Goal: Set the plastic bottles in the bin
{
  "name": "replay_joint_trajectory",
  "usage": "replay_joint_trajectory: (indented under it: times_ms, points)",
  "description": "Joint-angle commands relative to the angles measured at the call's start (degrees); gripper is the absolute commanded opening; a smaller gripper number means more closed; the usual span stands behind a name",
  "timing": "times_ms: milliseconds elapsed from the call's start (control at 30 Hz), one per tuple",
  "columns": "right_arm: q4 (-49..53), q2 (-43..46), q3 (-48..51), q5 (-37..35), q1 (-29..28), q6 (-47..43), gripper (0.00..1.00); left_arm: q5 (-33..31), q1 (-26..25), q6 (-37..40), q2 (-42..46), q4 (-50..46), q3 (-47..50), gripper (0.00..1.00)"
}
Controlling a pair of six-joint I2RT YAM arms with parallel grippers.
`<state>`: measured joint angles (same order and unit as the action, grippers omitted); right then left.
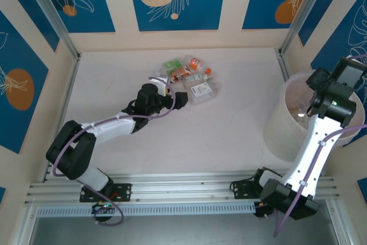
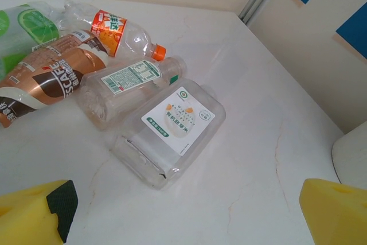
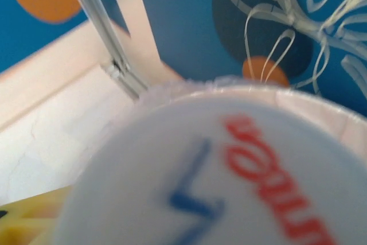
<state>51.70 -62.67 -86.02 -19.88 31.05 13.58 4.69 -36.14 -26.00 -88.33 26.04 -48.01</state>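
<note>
Several plastic bottles (image 1: 189, 76) lie in a heap at the table's far middle. My left gripper (image 1: 180, 100) stands open just short of them, nothing between its yellow pads (image 2: 34, 213). Closest to it is a flat clear bottle with a white label (image 2: 175, 127). Behind that one lie a clear bottle with a green-printed label (image 2: 129, 81), an orange-capped bottle (image 2: 114, 27) and a brown coffee bottle (image 2: 46, 78). My right gripper (image 1: 314, 87) hangs over the bin (image 1: 284, 130) at the right. A blurred white bottle with red and blue print (image 3: 218, 176) sits right against its camera, above the bin's rim (image 3: 321, 104).
Walls with blue and orange panels close the table on three sides, with metal posts at the corners (image 1: 289, 27). The bin stands against the right wall. An aluminium rail (image 1: 183, 190) runs along the near edge between the arm bases.
</note>
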Motion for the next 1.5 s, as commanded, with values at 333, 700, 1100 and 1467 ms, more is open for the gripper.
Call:
replay_joint_trajectory:
  times_ms: [333, 700, 1100, 1467]
  points:
    - [4.31, -0.25, -3.77, -4.75, -7.28, 3.7, 0.99, 2.34, -0.24, -2.09, -1.84, -0.44, -2.92, 1.0]
    - [0.67, -0.26, -0.06, 1.75, -9.46, 4.74, 1.0, 1.21, -0.21, -2.12, -1.49, -1.84, -2.92, 1.0]
    - [-8.61, 4.74, 5.36, 17.08, -11.79, 6.32, 0.99, -0.85, 1.0, -4.68, -1.22, -3.54, -2.05, 1.0]
    - [-18.42, 3.84, 7.23, 28.15, -27.46, 5.28, 1.0, -0.5, 6.34, -12.77, -3.04, -4.74, -1.11, 1.0]
